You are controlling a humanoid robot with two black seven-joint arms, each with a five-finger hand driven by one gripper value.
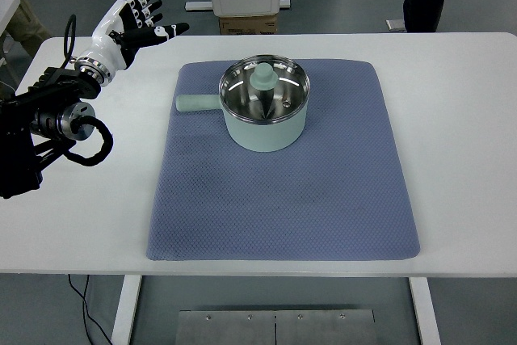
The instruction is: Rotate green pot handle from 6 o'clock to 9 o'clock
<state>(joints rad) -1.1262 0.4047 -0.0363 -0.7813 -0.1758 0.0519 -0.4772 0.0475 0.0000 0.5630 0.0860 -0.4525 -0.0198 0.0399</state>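
Green pot (266, 123) on blue mat (283, 191), handle (196, 103) pointing left, left hand (137, 22) seemingly open, apart

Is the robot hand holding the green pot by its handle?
No. The left hand is open and holds nothing, away from the pale green metal pot and its handle.

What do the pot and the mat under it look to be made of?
Pot: pale green outside with a smooth, probably enamelled or painted coat; the inside looks like polished steel, mirroring the lid knob. Handle: matte green, perhaps plastic or silicone. Mat: blue-grey, dotted woven texture, likely fabric or foam.
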